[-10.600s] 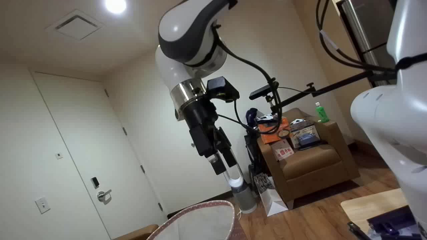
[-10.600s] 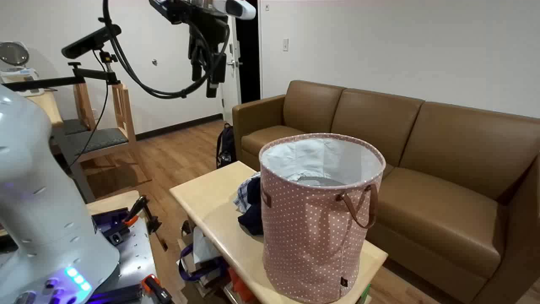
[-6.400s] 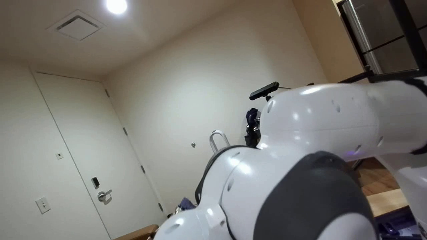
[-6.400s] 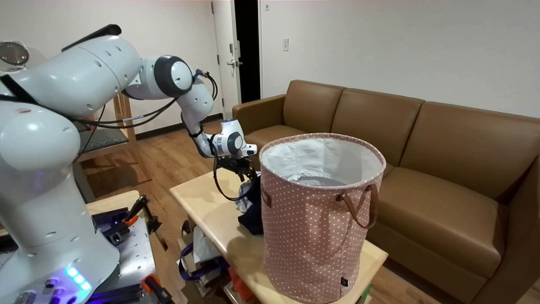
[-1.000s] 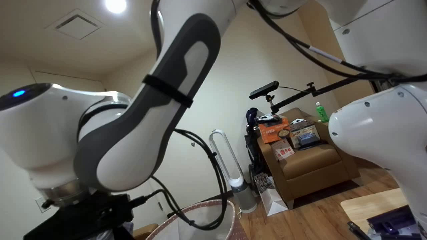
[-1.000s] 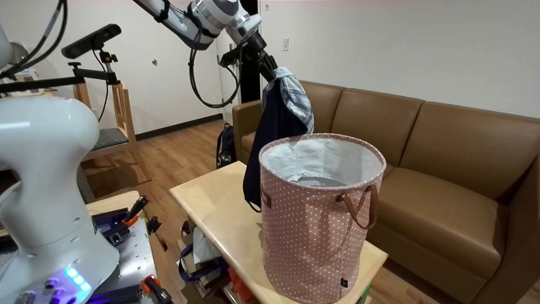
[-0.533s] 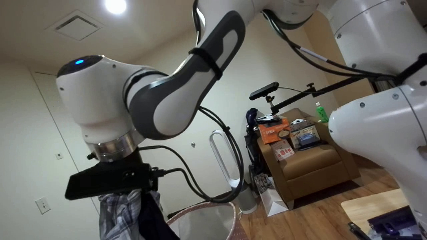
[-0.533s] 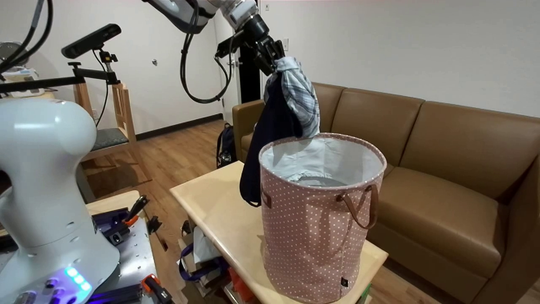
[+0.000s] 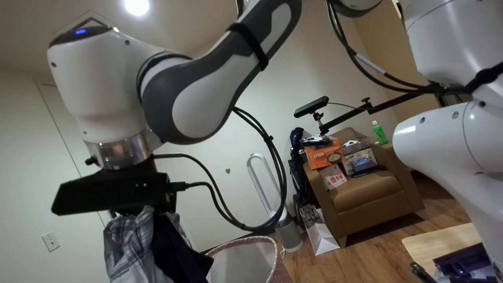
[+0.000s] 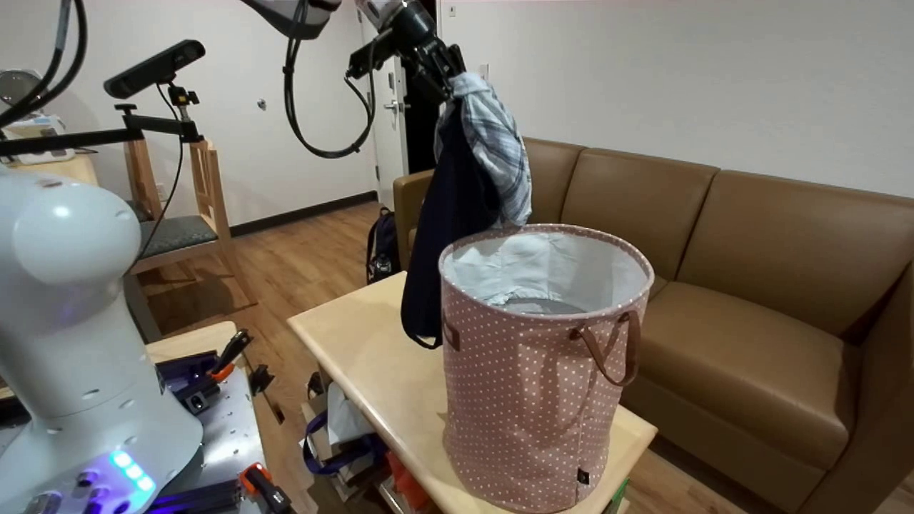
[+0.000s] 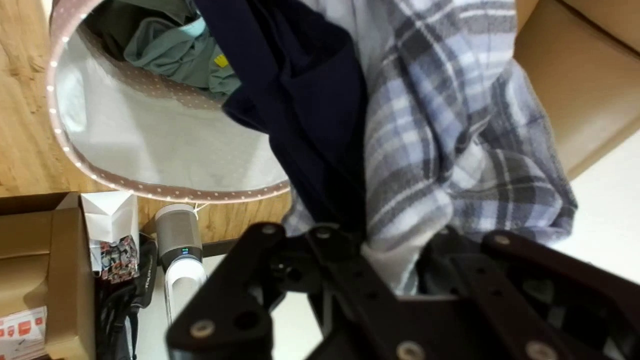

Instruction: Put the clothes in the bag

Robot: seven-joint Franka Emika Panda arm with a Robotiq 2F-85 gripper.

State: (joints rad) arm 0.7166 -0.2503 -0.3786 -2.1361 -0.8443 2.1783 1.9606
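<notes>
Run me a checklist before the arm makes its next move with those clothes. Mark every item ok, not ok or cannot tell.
1. Grip on the plaid garment: ok; the hand is shut on it.
2. Grip on the dark garment: cannot tell; where it meets the hand is hidden.
3. Footing of the bag: ok; it stands upright on the table.
4. Bag's mouth: ok; it is wide open.
5. Dark garment lifted clear of the bag's rim: not ok; its lower end hangs outside, below rim level.
6. Room inside: cannot tell; greenish cloth shows within, and the garments block part of the wrist view.
</notes>
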